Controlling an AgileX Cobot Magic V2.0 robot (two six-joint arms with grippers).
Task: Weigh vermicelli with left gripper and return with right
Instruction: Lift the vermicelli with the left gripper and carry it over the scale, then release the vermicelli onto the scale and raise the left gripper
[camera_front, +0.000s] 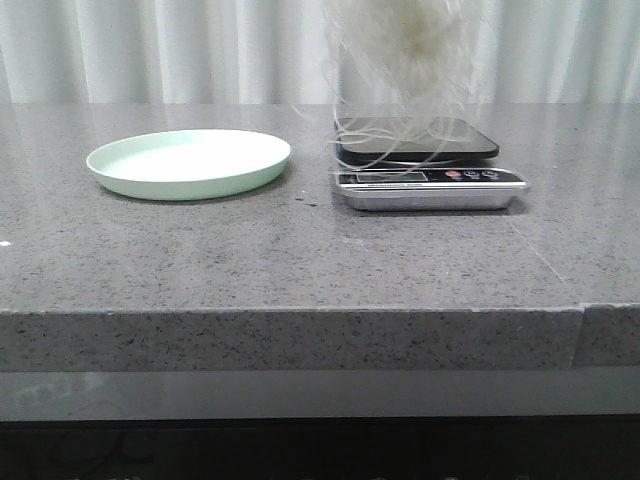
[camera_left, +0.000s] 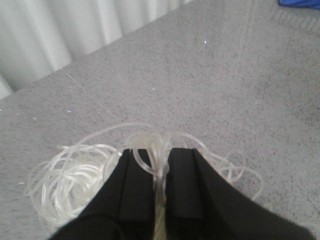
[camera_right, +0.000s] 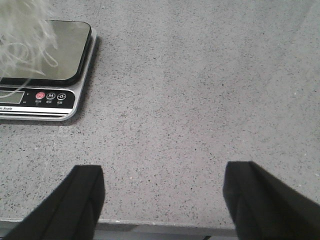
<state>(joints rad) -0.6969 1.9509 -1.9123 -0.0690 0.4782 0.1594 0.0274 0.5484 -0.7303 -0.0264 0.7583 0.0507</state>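
Observation:
The vermicelli (camera_front: 405, 45), a fluffy tangle of thin translucent white strands, hangs in the air above the scale (camera_front: 430, 165), with a few loose strands trailing onto the black platform. In the left wrist view my left gripper (camera_left: 160, 157) is shut on a bunch of the vermicelli (camera_left: 70, 177), which spreads out on both sides of the black fingers. My right gripper (camera_right: 162, 175) is open and empty, high above the table's front edge to the right of the scale (camera_right: 42, 70). The strands show above the scale's platform in that view too. Neither gripper shows in the front view.
A pale green round plate (camera_front: 190, 163) lies empty on the grey speckled table to the left of the scale. White curtains hang behind the table. A seam in the tabletop (camera_front: 582, 310) runs at the front right.

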